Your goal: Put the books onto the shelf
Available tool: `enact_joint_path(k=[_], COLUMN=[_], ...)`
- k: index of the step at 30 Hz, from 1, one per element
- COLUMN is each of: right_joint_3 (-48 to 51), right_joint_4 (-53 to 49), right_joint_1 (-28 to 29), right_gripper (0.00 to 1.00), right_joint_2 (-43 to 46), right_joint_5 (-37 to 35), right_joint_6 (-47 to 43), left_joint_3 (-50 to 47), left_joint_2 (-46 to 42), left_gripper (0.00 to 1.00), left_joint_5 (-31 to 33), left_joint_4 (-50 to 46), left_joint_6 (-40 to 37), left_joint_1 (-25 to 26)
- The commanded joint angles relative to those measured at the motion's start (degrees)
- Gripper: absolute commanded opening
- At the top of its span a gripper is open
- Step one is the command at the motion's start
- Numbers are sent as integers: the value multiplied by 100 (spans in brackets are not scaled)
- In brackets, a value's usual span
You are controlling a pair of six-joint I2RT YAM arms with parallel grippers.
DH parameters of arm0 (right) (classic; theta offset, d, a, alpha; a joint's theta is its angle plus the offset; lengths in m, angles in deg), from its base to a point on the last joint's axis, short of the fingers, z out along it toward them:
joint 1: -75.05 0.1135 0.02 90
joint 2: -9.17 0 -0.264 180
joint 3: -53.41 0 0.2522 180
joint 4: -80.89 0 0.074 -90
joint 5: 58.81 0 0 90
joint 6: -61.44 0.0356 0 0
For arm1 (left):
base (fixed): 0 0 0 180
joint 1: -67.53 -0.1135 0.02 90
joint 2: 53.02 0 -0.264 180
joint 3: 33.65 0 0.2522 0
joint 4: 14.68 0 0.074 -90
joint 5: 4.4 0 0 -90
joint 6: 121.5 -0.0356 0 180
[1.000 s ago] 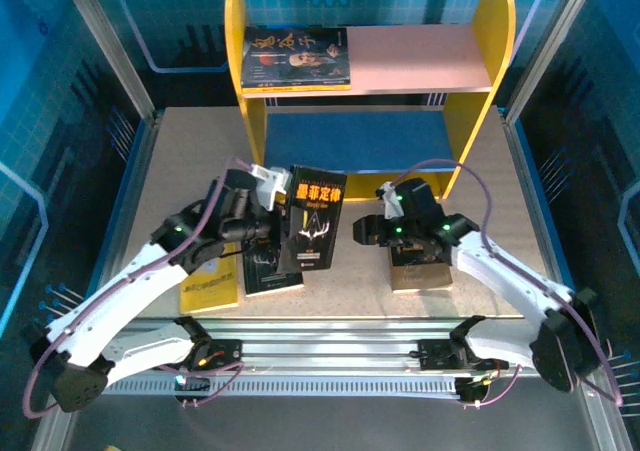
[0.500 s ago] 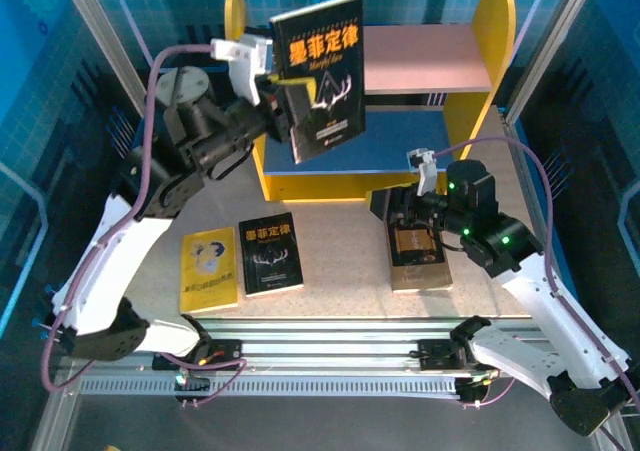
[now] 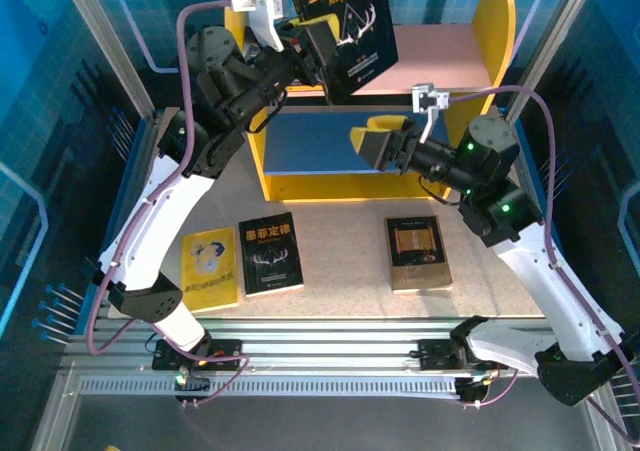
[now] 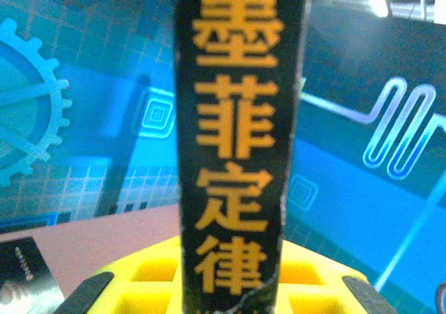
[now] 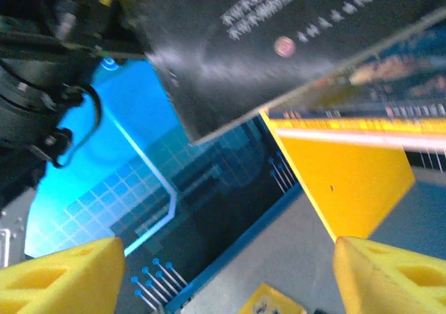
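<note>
2 black antler books, 1 yellow book, 1 brown book, 1 shelf.

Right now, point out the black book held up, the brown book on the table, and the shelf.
Held black book [image 3: 350,16]: top external view, front cover.
Brown book [image 3: 417,253]: top external view, cover's middle.
Shelf [image 3: 450,56]: top external view, pink upper board.

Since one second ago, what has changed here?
The left end effector, shut on the black antler-cover book, lifted it from the table to the shelf's pink upper board. The right end effector rose from the brown book toward the blue lower board, open. The yellow book, second black book and brown book stayed.
</note>
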State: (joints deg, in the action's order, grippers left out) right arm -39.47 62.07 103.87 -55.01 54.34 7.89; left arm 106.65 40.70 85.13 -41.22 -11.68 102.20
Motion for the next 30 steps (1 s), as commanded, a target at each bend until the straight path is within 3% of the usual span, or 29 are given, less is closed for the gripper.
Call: enact_joint_path(k=[1, 8, 19, 24, 30], right_joint_3=[-361, -646, -971, -1019, -982], right_joint_4=[808, 1645, 3053, 3474, 3689], right_joint_1=[-2, -81, -214, -254, -308], right_gripper=[85, 94, 92, 75, 34], right_joint_2=[-200, -658, -1446, -1663, -1720], right_joint_5=[121, 123, 176, 168, 163], right_joint_6=[228, 739, 1790, 2130, 2323], left_joint_3=[179, -431, -1104, -1411, -1561], left_joint_2=[-90, -272, -440, -529, -562], left_gripper=[0, 0, 0, 0, 0], left_joint_5=[-131, -242, -385, -353, -416], left_joint_4=[1304, 2237, 3064, 3441, 3511], left_joint_6=[484, 1038, 1515, 1684, 1730], left_joint_1=[-156, -288, -321, -346, -392])
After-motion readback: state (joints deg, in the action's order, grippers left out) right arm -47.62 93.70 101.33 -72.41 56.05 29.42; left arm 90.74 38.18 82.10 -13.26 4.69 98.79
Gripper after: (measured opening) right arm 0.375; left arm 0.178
